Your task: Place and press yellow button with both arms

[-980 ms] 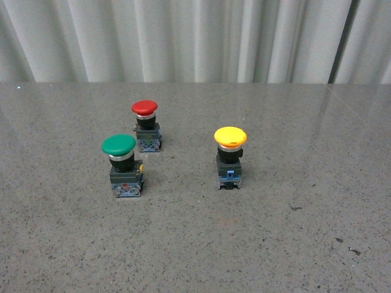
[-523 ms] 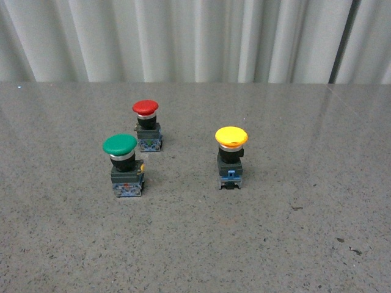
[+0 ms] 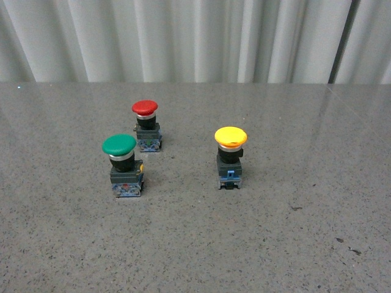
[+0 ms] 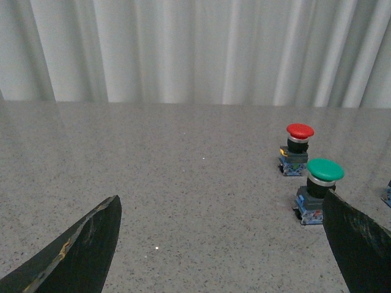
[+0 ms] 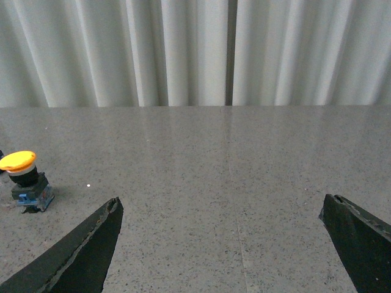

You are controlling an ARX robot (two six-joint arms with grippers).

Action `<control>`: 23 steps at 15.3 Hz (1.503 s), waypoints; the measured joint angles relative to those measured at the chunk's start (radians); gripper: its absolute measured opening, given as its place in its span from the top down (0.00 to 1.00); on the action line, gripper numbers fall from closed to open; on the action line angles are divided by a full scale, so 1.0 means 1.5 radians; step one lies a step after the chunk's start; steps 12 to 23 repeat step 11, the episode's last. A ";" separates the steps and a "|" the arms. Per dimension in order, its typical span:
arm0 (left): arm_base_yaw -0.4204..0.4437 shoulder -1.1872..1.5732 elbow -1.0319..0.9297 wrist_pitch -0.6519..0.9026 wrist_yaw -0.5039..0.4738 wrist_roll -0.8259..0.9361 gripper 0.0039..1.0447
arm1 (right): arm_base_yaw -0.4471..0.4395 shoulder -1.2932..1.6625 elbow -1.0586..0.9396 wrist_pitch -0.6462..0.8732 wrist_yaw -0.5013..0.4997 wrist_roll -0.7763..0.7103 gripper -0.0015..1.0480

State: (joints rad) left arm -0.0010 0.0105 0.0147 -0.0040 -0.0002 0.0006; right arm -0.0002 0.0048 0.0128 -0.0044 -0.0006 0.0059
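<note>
Nothing on the desk has shifted beyond a slight wobble of the front view; all three buttons stand where they stood a second ago. The yellow button is upright on the grey desk, right of centre in the front view, well apart from the green button and the red button further left; the red one stands behind the green one, near it. No arm shows in the front view; the left gripper is spread wide with nothing between its fingers, the green button just beside one of them; the right gripper is likewise wide open and holds nothing, the yellow button off to one side of it; white curtains hang behind.
</note>
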 joint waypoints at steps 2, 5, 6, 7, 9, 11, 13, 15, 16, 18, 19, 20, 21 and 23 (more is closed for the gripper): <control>0.000 0.000 0.000 0.000 0.000 0.000 0.06 | 0.000 0.000 0.000 0.000 0.000 0.000 0.07; 0.000 0.000 0.000 0.000 0.000 0.000 0.06 | 0.000 0.000 0.000 0.000 0.000 0.000 0.06; 0.000 0.000 0.000 0.000 0.000 0.000 0.06 | 0.000 0.000 0.000 0.000 0.000 0.000 0.06; 0.000 0.000 0.000 0.000 0.000 0.000 0.06 | 0.000 0.000 0.000 0.000 0.000 0.000 0.06; 0.000 0.000 0.000 0.000 0.000 0.000 0.06 | 0.000 0.000 0.000 0.000 0.000 0.000 0.06; 0.000 0.000 0.000 0.000 0.000 0.000 0.06 | 0.000 0.000 0.000 0.000 0.000 0.000 0.06; 0.000 0.000 0.000 0.000 0.000 0.000 0.06 | 0.000 0.000 0.000 0.000 0.000 0.000 0.06; 0.000 0.000 0.000 0.000 0.000 0.000 0.06 | 0.000 0.000 0.000 0.000 0.000 0.000 0.06; 0.000 0.000 0.000 0.000 0.000 0.000 0.06 | 0.000 0.000 0.000 0.000 0.000 0.000 0.06; 0.000 0.000 0.000 0.000 0.000 0.000 0.06 | 0.000 0.000 0.000 0.000 0.000 0.000 0.06; 0.000 0.000 0.000 0.000 0.000 0.000 0.06 | 0.000 0.000 0.000 0.000 0.000 0.000 0.06; 0.000 0.000 0.000 0.000 0.000 0.000 0.06 | 0.000 0.000 0.000 0.000 0.000 0.000 0.06; 0.000 0.000 0.000 0.000 0.000 0.000 0.06 | 0.000 0.000 0.000 0.000 0.000 0.000 0.06; 0.000 0.000 0.000 0.000 0.000 0.000 0.06 | 0.000 0.000 0.000 0.000 0.000 0.000 0.06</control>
